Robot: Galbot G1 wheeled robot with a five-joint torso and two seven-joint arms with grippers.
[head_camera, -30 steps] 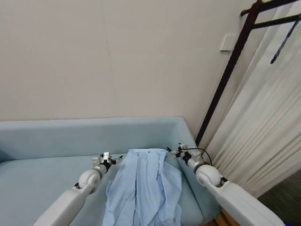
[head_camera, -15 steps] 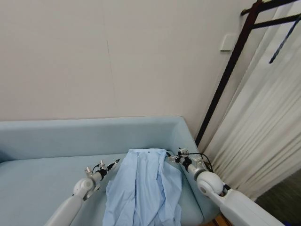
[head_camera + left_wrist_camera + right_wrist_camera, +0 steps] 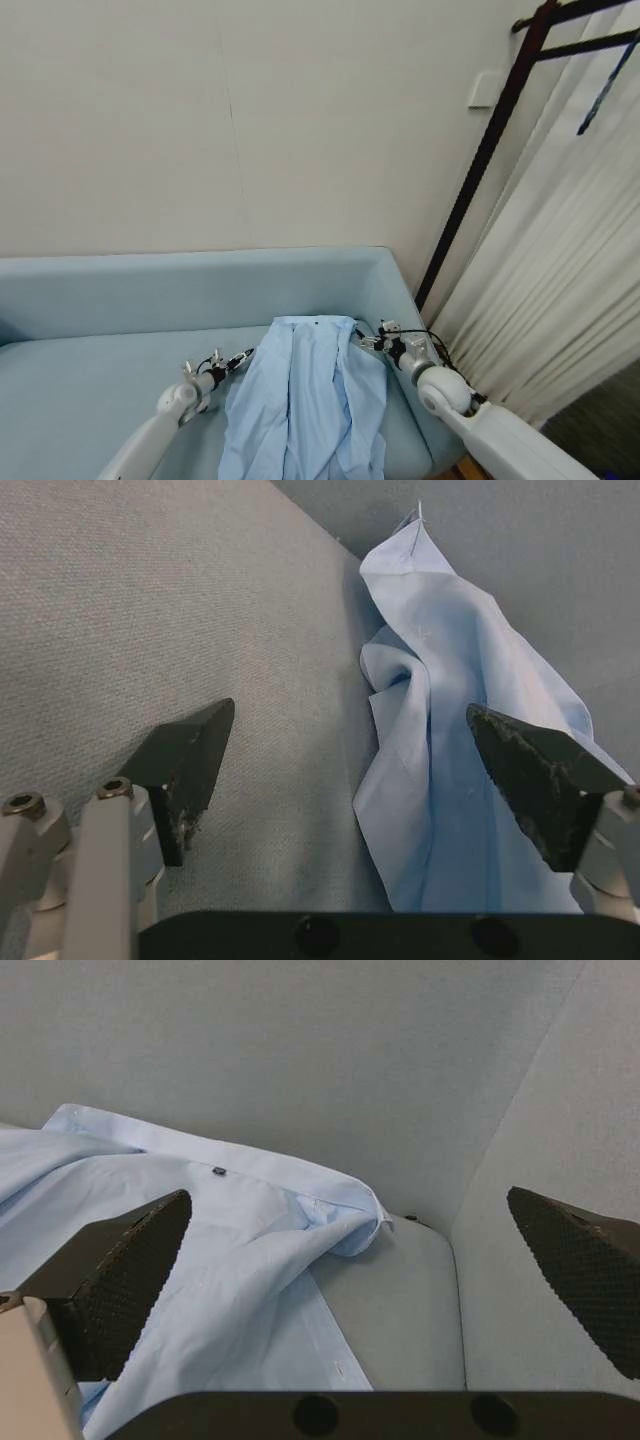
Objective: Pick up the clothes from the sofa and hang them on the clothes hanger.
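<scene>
Wide-apart jaws in wrist views: left gripper, right gripper beside shirt on sofa

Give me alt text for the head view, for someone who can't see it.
A light blue shirt lies spread on the pale blue sofa, collar toward the backrest. The left end effector and right end effector flank its shoulders. A dark clothes rack stands at right.

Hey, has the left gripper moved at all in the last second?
Yes. The left gripper has drawn back from the sofa backrest toward the robot, now lower beside the shirt's left edge, open.
</scene>
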